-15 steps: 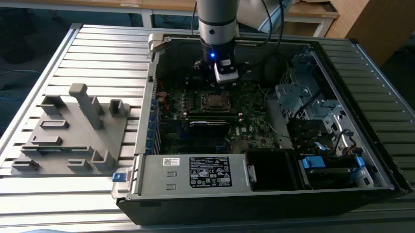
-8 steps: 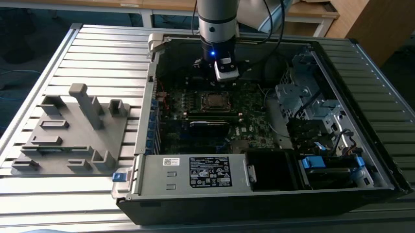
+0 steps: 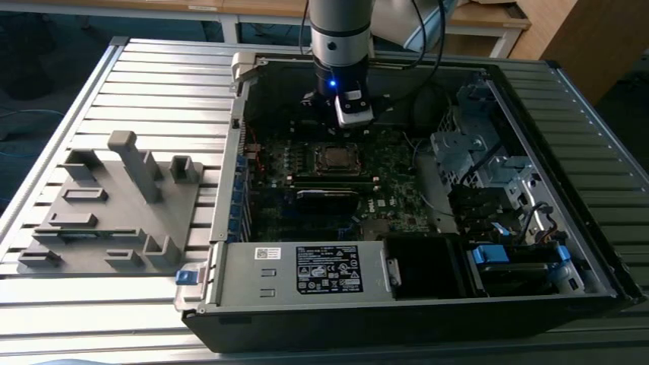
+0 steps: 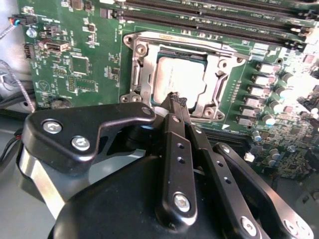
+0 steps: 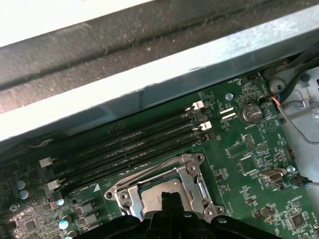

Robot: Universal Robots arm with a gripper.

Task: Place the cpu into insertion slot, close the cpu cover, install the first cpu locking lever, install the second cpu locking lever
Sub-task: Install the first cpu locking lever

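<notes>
While the arm (image 3: 340, 30) is standing almost straight down into the open computer case (image 3: 568, 251), its gripper (image 3: 352, 115) is hanging just above the far edge of the insertion slot (image 3: 336, 158) on the motherboard (image 3: 396, 205). In the second wrist view the two black fingers (image 4: 175, 144) are lying close together, their tips meeting over the near rim of the slot, and I cannot see anything held between them. The cpu (image 4: 178, 79) is sitting flat inside the slot, its dull silver top facing up. The cpu cover (image 4: 215, 64) is lying down around it as a shiny frame, so the chip is showing through the square window. In the first wrist view the same chip (image 5: 158, 195) is showing beside the long black memory slots (image 5: 129, 144). At the exterior view's left, a grey fixture tray (image 3: 112, 220) is resting on the slatted tabletop (image 3: 152, 76), well apart from the case.
</notes>
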